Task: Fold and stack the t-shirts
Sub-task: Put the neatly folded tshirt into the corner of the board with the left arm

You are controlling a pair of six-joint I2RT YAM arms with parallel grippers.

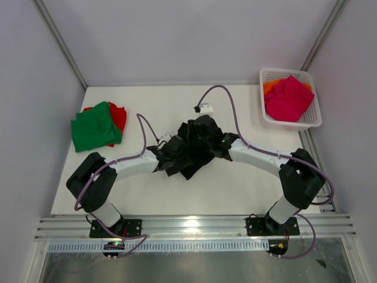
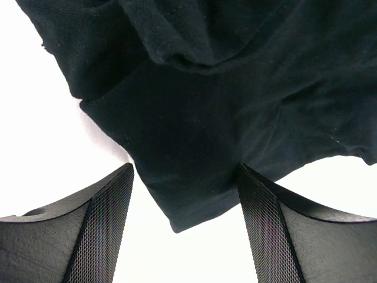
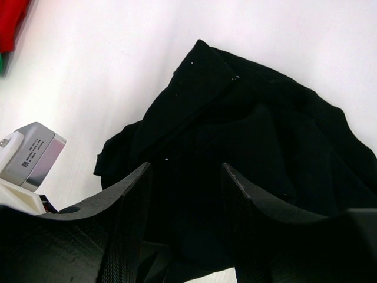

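Note:
A large black t-shirt [image 1: 197, 147] lies crumpled in the middle of the white table. My left gripper [image 1: 169, 154] is down at its left side and my right gripper [image 1: 221, 143] is well above its right side. In the left wrist view, the left gripper [image 2: 185, 166] is open, with a corner of the black t-shirt [image 2: 188, 194] reaching between the fingers. In the right wrist view, the right gripper [image 3: 186, 166] is part open well above the black t-shirt [image 3: 253, 135], with cloth filling the gap between the fingers. A folded green t-shirt [image 1: 94, 127] lies on a red t-shirt [image 1: 119, 115] at far left.
A white lattice basket [image 1: 313, 121] stands at the back right, holding a magenta-pink t-shirt [image 1: 288, 99] with an orange t-shirt [image 1: 271, 85] under it. Grey walls and metal posts enclose the table. The left wrist's camera housing [image 3: 32, 159] shows close beside my right gripper.

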